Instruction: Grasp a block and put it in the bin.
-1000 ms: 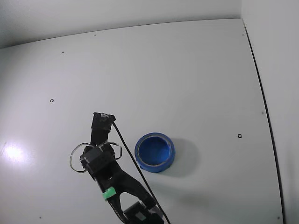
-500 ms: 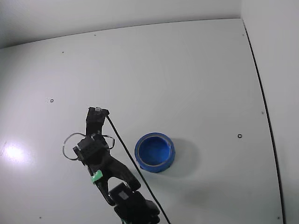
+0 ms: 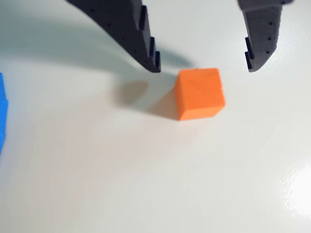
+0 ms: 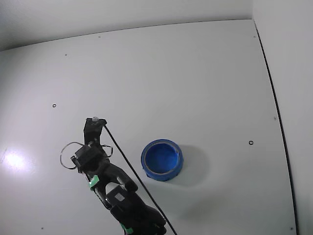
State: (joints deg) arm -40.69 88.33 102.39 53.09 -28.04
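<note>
In the wrist view a small orange block (image 3: 199, 93) sits on the white table just below my gripper (image 3: 203, 68). The gripper is open; its two black fingers (image 3: 145, 41) hang to either side of the block's far edge without touching it. The fixed view shows my black arm (image 4: 95, 161) reaching up from the bottom edge, and it hides the block there. The bin (image 4: 145, 155), a low round bright blue bowl, stands to the right of the arm in that view. A sliver of the bin's blue wall (image 3: 2, 114) shows at the wrist view's left edge.
The white table (image 4: 195, 78) stretches far beyond the arm and bin. A black cable (image 4: 124, 166) runs along the arm between it and the bin. A dark seam (image 4: 274, 103) marks the table's right edge.
In the fixed view the arm has swung to the left, away from the bin, and its tip now sits further left. The bin has not moved.
</note>
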